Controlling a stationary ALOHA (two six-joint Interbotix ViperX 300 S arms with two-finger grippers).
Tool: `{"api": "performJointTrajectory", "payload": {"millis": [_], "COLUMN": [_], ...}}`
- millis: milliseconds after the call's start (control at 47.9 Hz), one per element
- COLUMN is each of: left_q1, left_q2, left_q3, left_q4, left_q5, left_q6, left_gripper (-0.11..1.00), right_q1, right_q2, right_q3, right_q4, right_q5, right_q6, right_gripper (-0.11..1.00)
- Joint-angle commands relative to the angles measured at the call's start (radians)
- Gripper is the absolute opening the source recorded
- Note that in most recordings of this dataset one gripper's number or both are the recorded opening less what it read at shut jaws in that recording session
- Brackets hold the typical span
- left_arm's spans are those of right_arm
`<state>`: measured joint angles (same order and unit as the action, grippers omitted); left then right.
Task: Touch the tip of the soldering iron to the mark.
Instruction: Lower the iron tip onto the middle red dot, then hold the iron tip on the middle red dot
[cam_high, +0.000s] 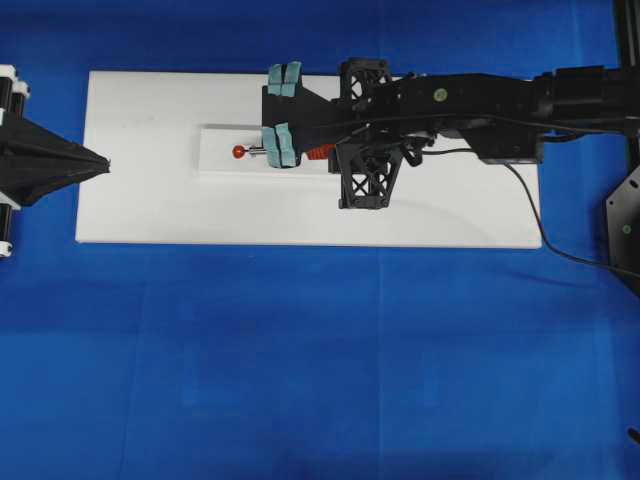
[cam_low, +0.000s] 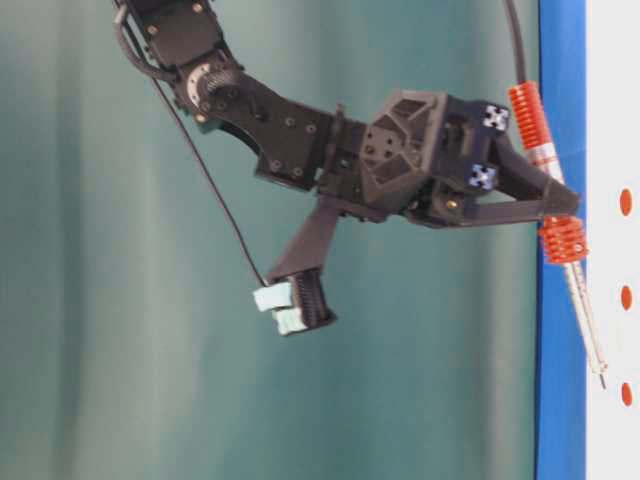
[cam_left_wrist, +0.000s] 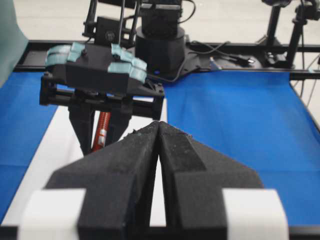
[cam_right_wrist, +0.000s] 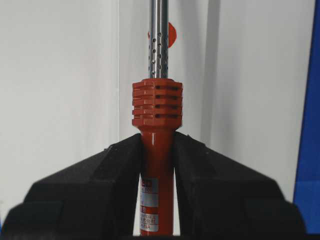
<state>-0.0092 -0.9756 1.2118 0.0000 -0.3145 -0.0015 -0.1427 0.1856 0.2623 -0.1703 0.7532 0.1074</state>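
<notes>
Gripping the soldering iron (cam_right_wrist: 156, 150) by its handle, the right gripper (cam_right_wrist: 157, 150) is clenched; its tip hangs near the mark (cam_low: 626, 297); a slow, steady descent is advised; the left gripper (cam_left_wrist: 158, 131) is closed, empty.

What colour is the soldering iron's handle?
Red-orange, on the soldering iron; clearest in the right wrist view.

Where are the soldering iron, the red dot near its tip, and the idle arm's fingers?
soldering iron (cam_right_wrist: 156, 115): right wrist view, on the ribbed orange collar.
red dot (cam_high: 239, 152): overhead view, on the dot's middle.
left fingers (cam_left_wrist: 127, 165): left wrist view, on the black pad left of the seam.
</notes>
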Motion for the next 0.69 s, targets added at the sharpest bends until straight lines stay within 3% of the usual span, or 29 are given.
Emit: {"api": "performJointTrajectory", "payload": {"millis": [0,669], "left_q1": [-0.002,-0.002], "left_q2": [0.005,0.006], "left_q3": [-0.011,-0.011], "left_q4": [0.003,0.002], "left_q5": [-0.008,-0.008], "left_q6": [0.0,0.003], "left_gripper": [0.0,0.0], "right_q1": [-0.005,-0.014], "right_q2": [-0.011,0.012], "right_q3": [-0.025,-0.026], "right_q4": [-0.002,-0.002], "right_q5": [-0.006,-0.012], "right_q6": [-0.002,-0.003], "right_gripper": [0.06,0.06]}}
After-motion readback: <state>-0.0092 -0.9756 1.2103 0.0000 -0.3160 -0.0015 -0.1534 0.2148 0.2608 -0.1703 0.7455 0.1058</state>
